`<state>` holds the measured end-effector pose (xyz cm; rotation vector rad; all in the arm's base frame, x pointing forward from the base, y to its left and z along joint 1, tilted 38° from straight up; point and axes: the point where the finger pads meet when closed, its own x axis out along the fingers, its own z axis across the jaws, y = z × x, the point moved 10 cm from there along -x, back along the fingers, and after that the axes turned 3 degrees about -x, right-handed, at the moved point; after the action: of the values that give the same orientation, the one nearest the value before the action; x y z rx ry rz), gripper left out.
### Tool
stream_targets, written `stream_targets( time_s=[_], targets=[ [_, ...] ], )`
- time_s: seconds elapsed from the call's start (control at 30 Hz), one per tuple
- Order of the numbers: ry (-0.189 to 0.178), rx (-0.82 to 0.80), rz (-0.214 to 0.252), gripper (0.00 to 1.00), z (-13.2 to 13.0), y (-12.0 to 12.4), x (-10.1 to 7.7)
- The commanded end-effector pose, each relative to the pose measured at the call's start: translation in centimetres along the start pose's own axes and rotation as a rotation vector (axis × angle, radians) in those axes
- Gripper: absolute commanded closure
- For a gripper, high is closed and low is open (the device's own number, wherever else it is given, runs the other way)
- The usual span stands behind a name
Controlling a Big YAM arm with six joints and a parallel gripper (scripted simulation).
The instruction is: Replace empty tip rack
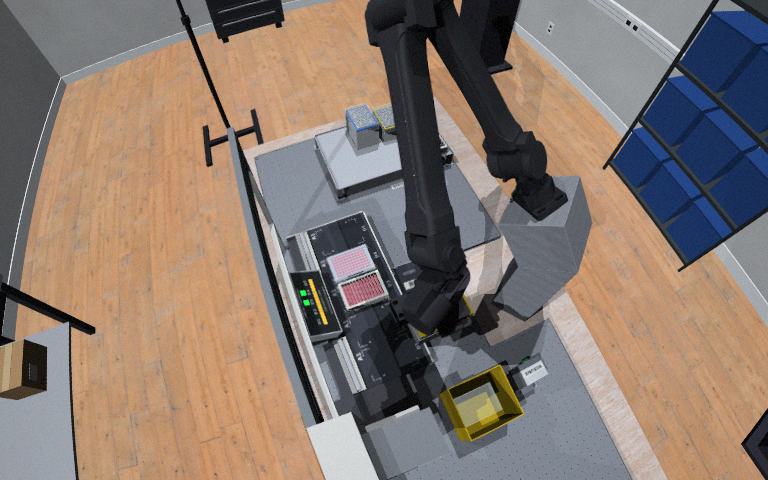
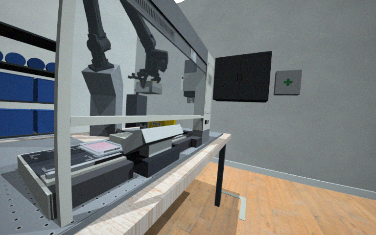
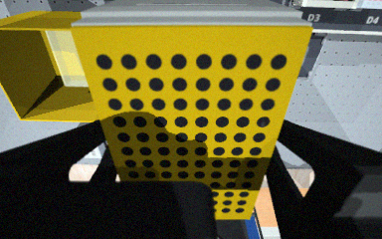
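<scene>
My gripper (image 1: 438, 325) is shut on the yellow tip rack (image 3: 191, 110), gripping it across its width. Its wells show as dark empty holes in the wrist view. In the exterior view the rack (image 2: 149, 87) hangs high above the bench under the gripper (image 2: 144, 79). The yellow waste bin (image 1: 481, 403) stands open on the bench just beyond the rack. In the wrist view the bin (image 3: 37, 75) shows to the left of the rack, partly hidden by it. The deck position with the 'A1' mark (image 1: 376, 350) near the bin holds nothing.
Two pink-topped labware pieces (image 1: 356, 277) sit mid-deck, beside a panel with a lit yellow strip (image 1: 314, 302). The shelf unit holds racks (image 1: 370, 120) at the far end. A small labelled box (image 1: 533, 370) stands by the bin. The grey arm pedestal (image 1: 543, 243) is close on the right.
</scene>
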<state>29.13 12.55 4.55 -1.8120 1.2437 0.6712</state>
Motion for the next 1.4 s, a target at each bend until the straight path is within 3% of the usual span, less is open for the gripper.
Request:
stream_targets(
  time_s=[0.0,0.4,0.53,1.03,1.37],
  targets=[
    [-0.013,0.026,-0.034,1.00,0.8,1.1,-0.7],
    [-0.007,0.015,-0.021,1.00,1.2,6.2,-0.2],
    [-0.021,0.039,-0.042,1.00,1.5,5.0,-0.6],
    [-0.011,0.036,-0.023,1.00,1.0,5.4,-0.4],
    [-0.015,0.029,-0.025,1.00,6.8,4.9,-0.6]
  ],
)
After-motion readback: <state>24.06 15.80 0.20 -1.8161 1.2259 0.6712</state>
